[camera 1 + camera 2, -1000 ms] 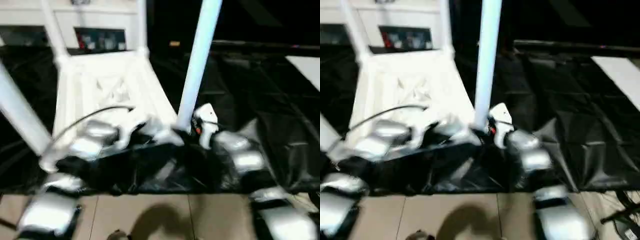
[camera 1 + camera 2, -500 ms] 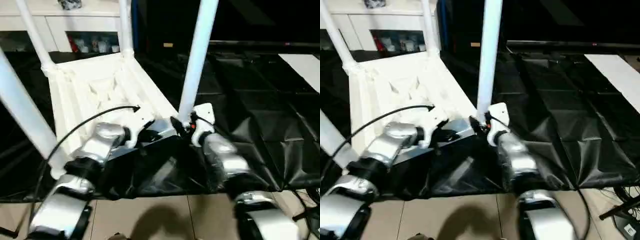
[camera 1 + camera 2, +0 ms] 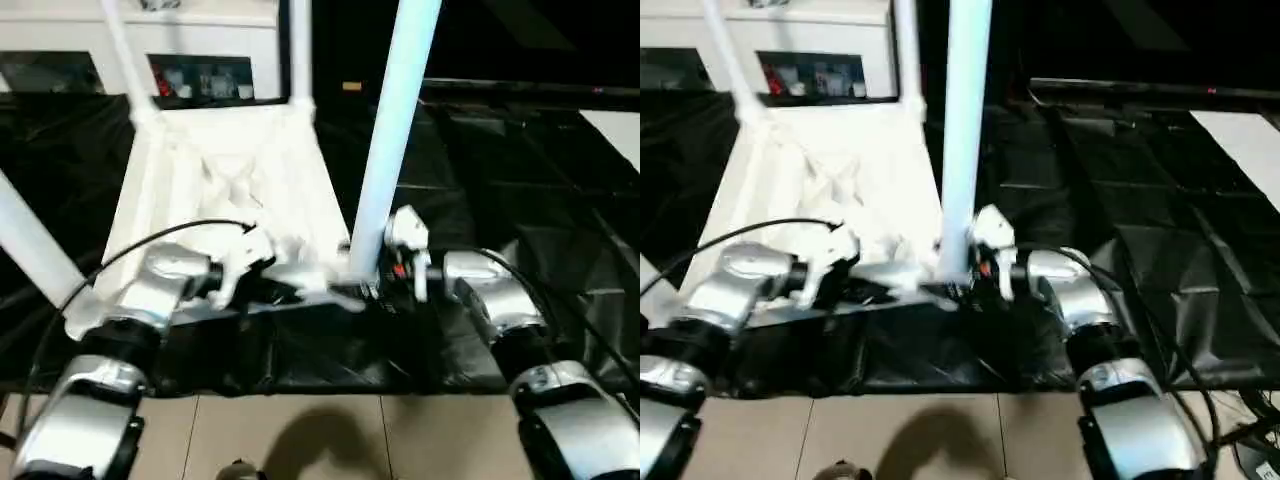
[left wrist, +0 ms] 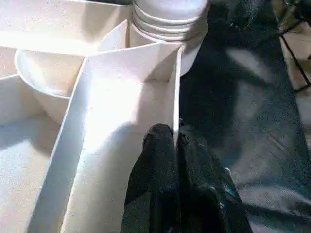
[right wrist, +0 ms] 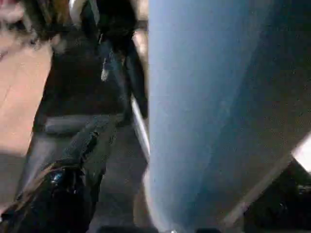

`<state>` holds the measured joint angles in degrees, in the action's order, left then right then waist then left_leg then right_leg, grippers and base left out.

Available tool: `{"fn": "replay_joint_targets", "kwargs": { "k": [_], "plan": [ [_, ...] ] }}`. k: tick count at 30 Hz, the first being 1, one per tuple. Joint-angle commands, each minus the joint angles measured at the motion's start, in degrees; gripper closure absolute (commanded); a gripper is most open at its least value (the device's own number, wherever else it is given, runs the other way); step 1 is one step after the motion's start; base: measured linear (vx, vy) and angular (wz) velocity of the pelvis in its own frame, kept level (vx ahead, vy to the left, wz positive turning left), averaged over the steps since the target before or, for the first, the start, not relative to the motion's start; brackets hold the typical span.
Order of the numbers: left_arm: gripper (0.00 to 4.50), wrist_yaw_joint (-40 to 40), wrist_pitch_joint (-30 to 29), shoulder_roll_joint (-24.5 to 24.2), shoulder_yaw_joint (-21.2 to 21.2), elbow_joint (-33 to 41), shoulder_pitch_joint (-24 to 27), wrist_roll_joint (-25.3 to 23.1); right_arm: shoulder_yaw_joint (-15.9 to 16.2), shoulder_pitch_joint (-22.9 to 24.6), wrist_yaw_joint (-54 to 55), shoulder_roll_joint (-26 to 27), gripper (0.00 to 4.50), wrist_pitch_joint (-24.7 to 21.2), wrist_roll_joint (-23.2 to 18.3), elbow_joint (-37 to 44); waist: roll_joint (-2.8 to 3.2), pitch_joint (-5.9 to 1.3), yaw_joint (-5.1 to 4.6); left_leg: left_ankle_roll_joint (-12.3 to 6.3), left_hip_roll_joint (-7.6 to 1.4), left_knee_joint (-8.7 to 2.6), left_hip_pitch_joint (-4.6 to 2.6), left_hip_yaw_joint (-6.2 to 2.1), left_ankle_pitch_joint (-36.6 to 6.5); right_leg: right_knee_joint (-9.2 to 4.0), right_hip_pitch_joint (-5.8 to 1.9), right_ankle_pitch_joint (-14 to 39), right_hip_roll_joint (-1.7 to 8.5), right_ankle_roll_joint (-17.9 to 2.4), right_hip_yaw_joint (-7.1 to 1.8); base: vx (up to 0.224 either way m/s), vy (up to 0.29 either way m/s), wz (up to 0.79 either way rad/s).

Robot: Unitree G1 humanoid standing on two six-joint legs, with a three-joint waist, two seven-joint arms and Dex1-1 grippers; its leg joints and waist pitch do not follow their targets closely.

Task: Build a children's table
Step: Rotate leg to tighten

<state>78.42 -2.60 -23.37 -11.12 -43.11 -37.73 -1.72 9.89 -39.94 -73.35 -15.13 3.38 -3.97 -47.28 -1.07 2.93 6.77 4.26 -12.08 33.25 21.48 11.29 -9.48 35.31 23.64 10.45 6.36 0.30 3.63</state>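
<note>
The white tabletop lies upside down on the black mat, ribs facing up. Its white legs stand in the corner sockets: two at the back, one near left and one near right. My left gripper is shut on a thin upright rib of the tabletop, close to the near right socket. My right gripper sits at the base of the near right leg, which stands very close beside it.
A black mat covers the work table under the tabletop. A white cabinet with glass doors stands behind it. A flat white board lies at the far right. Beige floor tiles run along the front, with cables at the right.
The head views have shifted and tilted. My right forearm now reaches the leg's base from further right. Both grippers stay at the tabletop's near edge.
</note>
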Motion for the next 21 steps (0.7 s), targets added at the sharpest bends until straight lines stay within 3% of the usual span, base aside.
{"fn": "replay_joint_targets", "kwargs": {
  "k": [1, 12, 21],
  "plan": [
    [4.50, 2.9, 1.6, 1.6, -0.1, 0.9, -0.5, 3.3, 1.9, -0.9, -1.1, -0.1, 0.90, 1.0, 1.7, -1.0, -0.45, -3.84, -0.18, -2.99, -1.31, -3.69, -0.94, -0.12, -12.3, -3.41, -2.70, 8.9, 1.86, -14.8, -1.91, 0.000, 0.000, 0.00],
    [4.50, 4.2, 2.9, 1.2, -0.4, -0.8, -1.2, 2.6, 3.2, -2.6, 0.9, -0.1, 1.76, 3.3, 4.3, -5.4, -0.47, -3.95, -0.18, -3.03, -1.23, -3.54, -0.82, -0.13, -11.5, -3.23, -2.88, 7.7, 1.87, -14.9, -1.91, 0.000, 0.000, 0.00],
    [4.50, 4.0, 2.1, 1.1, -0.3, -1.7, -1.6, 2.4, 2.4, -2.5, 1.3, 0.9, 1.86, 2.4, 3.4, -7.0, -0.36, -3.96, -0.26, -2.81, -1.26, -3.59, -0.86, -0.17, -12.0, -3.23, -2.88, 7.9, 1.81, -15.0, -1.92, 0.000, 0.000, 0.00]
  ]
}}
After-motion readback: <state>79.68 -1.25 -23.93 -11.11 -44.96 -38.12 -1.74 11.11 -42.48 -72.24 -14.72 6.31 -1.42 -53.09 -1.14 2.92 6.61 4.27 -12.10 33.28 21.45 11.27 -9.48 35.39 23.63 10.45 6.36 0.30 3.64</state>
